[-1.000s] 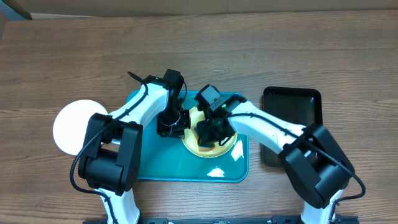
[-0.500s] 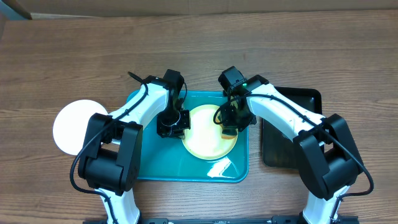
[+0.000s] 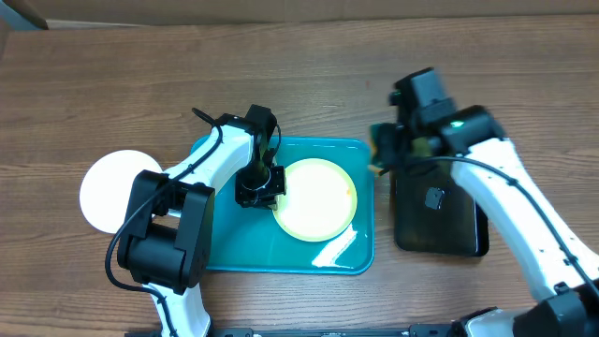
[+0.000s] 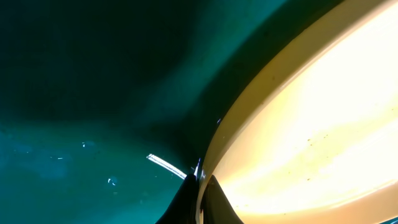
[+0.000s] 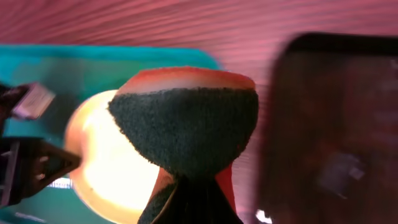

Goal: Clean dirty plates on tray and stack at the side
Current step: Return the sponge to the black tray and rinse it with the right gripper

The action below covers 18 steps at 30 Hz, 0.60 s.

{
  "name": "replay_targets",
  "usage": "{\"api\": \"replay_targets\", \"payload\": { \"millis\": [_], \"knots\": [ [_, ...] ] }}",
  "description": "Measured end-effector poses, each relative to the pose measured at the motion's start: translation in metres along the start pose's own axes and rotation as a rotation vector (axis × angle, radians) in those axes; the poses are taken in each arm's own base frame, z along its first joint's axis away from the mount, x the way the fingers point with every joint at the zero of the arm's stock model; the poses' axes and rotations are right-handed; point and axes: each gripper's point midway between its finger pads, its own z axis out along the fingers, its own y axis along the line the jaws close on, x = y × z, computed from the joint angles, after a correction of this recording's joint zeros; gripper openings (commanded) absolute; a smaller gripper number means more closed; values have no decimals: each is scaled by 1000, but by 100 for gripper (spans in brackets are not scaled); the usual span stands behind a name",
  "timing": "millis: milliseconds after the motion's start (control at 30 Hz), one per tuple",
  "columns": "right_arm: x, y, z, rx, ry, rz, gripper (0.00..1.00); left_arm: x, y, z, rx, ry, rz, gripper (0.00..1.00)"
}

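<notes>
A light green plate (image 3: 318,198) lies on the right half of the teal tray (image 3: 225,243). My left gripper (image 3: 264,187) is shut on the plate's left rim; in the left wrist view the rim (image 4: 249,118) sits between the fingertips (image 4: 202,190) above the tray (image 4: 81,87). A white plate (image 3: 112,192) lies on the table left of the tray. My right gripper (image 3: 391,150) is shut on a sponge (image 3: 378,150), raised over the gap between the two trays. The right wrist view shows the sponge's dark green face (image 5: 186,118), the plate (image 5: 102,162) and the tray (image 5: 56,62).
A narrow black tray (image 3: 440,211) lies right of the teal tray, also in the right wrist view (image 5: 336,112). Wooden table (image 3: 309,75) lies all around. A cardboard edge runs along the back.
My right gripper has lifted the sponge off the green plate and swung right and back, to the black tray's far left corner. The left gripper and the plate have not moved.
</notes>
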Motion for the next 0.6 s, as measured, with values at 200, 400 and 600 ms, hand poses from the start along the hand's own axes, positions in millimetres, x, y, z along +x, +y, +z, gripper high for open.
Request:
{"api": "replay_targets", "payload": {
  "millis": [200, 400, 600],
  "knots": [
    [5, -50, 2, 83, 55, 124, 4, 0, 0, 0, 0, 0, 0, 4],
    [24, -94, 21, 145, 106, 224, 4, 0, 0, 0, 0, -1, 0, 4],
    [50, -106, 60, 141, 127, 237, 4, 0, 0, 0, 0, -1, 0, 4]
  ]
}}
